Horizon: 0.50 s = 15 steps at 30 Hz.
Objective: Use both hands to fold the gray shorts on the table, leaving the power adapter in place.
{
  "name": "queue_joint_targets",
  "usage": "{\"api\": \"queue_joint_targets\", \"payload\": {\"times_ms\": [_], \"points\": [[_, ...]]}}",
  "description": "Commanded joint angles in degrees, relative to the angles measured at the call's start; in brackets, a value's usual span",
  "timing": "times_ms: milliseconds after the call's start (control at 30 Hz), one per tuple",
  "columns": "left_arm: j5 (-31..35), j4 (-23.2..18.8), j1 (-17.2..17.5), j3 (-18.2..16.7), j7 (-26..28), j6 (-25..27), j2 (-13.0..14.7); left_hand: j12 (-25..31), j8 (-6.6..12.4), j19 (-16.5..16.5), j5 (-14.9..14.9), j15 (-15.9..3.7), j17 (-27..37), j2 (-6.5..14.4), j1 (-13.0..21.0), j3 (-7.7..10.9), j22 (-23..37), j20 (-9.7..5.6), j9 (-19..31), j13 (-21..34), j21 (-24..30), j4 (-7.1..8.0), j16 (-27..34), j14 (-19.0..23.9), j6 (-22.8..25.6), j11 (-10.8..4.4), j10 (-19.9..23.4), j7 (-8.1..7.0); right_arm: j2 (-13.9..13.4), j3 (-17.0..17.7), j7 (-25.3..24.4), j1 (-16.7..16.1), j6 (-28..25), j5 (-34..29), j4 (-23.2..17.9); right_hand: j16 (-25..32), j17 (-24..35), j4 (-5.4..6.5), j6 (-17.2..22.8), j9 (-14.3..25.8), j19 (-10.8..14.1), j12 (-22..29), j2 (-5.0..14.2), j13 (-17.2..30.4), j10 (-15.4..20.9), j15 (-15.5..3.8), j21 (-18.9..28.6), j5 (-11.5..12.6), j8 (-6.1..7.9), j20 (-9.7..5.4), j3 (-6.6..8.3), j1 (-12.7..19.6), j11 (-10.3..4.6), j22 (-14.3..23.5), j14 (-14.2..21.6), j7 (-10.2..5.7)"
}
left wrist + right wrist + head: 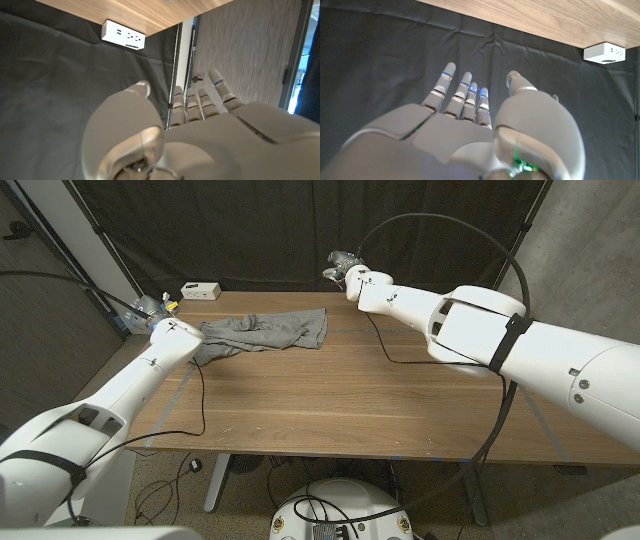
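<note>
The gray shorts (262, 334) lie crumpled toward the far left of the desk (340, 405), just this side of the power adapter (200, 291) at the far edge, with their long axis running across the desk from the left toward the middle. Your left hand is out beyond the desk's left edge, clear of the shorts' left end, while your right hand (345, 271) hangs beyond the far edge, past their right end and apart from the cloth. Both hands hold nothing, fingers (192, 102) spread and straight, so each must come in over its own end of the shorts.
</note>
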Motion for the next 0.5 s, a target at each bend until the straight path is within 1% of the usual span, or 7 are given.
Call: {"api": "queue_joint_targets", "payload": {"times_ms": [33, 133, 200, 367, 400, 467, 500], "points": [[-0.92, -8.72, 6.07, -1.52, -1.01, -1.68, 3.95, 0.42, -0.43, -2.16, -0.35, -0.59, -1.76, -3.78, -2.06, -3.07, -1.04, 0.38, -0.08, -0.16, -0.41, -1.51, -0.48, 1.47, -1.39, -0.44, 1.43, -2.72, 0.62, 0.53, 12.15, -1.41, 1.49, 8.92, -0.03, -0.34, -0.5, 0.33, 2.93, 0.12, 1.41, 0.7, 0.4, -0.31, 1.82, -0.79, 0.76, -0.44, 0.53, -0.65, 0.63, -0.62, 0.36, 0.05, 1.58, -0.43], [-0.15, -12.21, 8.04, -1.15, -1.91, -0.77, 6.02, 0.2, -0.54, -4.77, -0.14, -0.93, -2.6, -6.35, -4.82, -5.64, -2.05, -0.29, -0.15, -0.27, -1.89, -1.45, -1.01, 0.73, -2.49, -0.47, 1.27, -3.87, 0.39, 0.81, 12.62, -2.3, 3.31, 9.57, -0.03, -0.78, -0.72, 1.28, 3.17, 0.14, 1.0, 0.42, 0.27, -0.57, 1.67, -0.34, 0.58, -0.76, 0.22, -0.8, 0.2, -2.15, 0.14, 0.04, 0.95, -0.5], [-0.59, -13.99, 9.39, -2.0, -2.28, -0.84, 6.62, -0.28, -0.79, -6.99, 0.19, -0.91, -3.11, -7.58, -6.78, -7.25, -2.87, -0.43, -0.19, -0.34, -3.28, -1.3, -1.44, -0.37, -4.26, -0.23, 0.27, -4.91, 0.11, 0.89, 12.68, -2.86, 5.19, 9.47, -0.03, -1.26, -0.98, 2.52, 3.22, 0.17, -0.13, -0.1, 0.47, -0.88, 1.09, -0.21, 0.1, -0.99, -0.23, -0.79, -0.16, -3.98, 0.43, 0.02, 0.19, -0.69], [-1.84, -17.81, 12.9, -4.34, -3.1, -2.79, 8.05, -1.38, -1.16, -9.47, 0.48, -0.26, -3.58, -7.3, -8.4, -8.23, -3.69, -0.52, -0.26, -0.49, -5.04, -1.11, -2.22, -3.31, -7.35, 0.76, -2.7, -5.49, -1.04, 0.75, 11.81, -4.34, 12.69, 7.79, -0.03, -2.65, -1.86, 4.45, 2.43, 0.2, -1.81, -1.33, 0.62, -1.54, -0.73, -0.28, -0.82, -1.01, -1.41, -0.99, -0.43, -7.02, -0.23, -0.09, -2.02, -1.5], [-2.01, -18.44, 13.55, -4.61, -3.6, -3.55, 8.59, -1.94, -1.28, -10.17, 0.56, -0.29, -3.72, -6.76, -8.77, -8.35, -3.92, -0.52, -0.33, -0.6, -5.65, -1.09, -2.4, -4.61, -8.99, 0.68, -4.51, -5.68, -1.5, 0.66, 11.38, -4.65, 15.16, 7.15, -0.03, -3.19, -2.36, 5.3, 1.79, 0.19, -2.32, -1.7, 0.54, -1.86, -1.18, -0.59, -1.2, -0.99, -2.0, -1.41, -0.56, -8.41, -0.98, -0.16, -2.83, -1.62], [-2.77, -19.49, 14.92, -5.61, -4.42, -5.22, 9.24, -2.41, -1.27, -11.48, 0.63, -0.28, -3.88, -5.97, -9.89, -8.77, -4.21, -1.1, -0.44, -0.81, -6.81, -0.83, -2.88, -8.08, -11.4, 0.04, -7.04, -5.87, -2.19, 1.01, 10.94, -5.22, 18.6, 6.48, -0.03, -3.57, -2.68, 5.78, 1.19, 0.19, -2.67, -2.05, 0.46, -2.06, -1.83, -0.72, -1.47, -0.96, -2.4, -1.79, -0.67, -9.24, -1.12, -0.2, -3.47, -1.58], [-3.5, -19.91, 15.74, -6.36, -5.15, -6.63, 9.63, -2.55, -1.36, -12.74, 0.66, -0.3, -3.94, -5.67, -10.73, -9.11, -4.31, -1.03, -0.51, -0.93, -7.64, -0.57, -2.97, -9.82, -12.75, -0.14, -8.3, -5.76, -2.63, 1.05, 10.34, -5.56, 20.38, 5.94, -0.13, -4.26, -3.25, 6.52, 0.28, 0.18, -3.9, -2.59, 0.36, -2.4, -3.06, -1.27, -2.18, -0.92, -2.91, -2.4, -0.85, -10.54, -1.37, -0.28, -4.74, -1.52]]}}
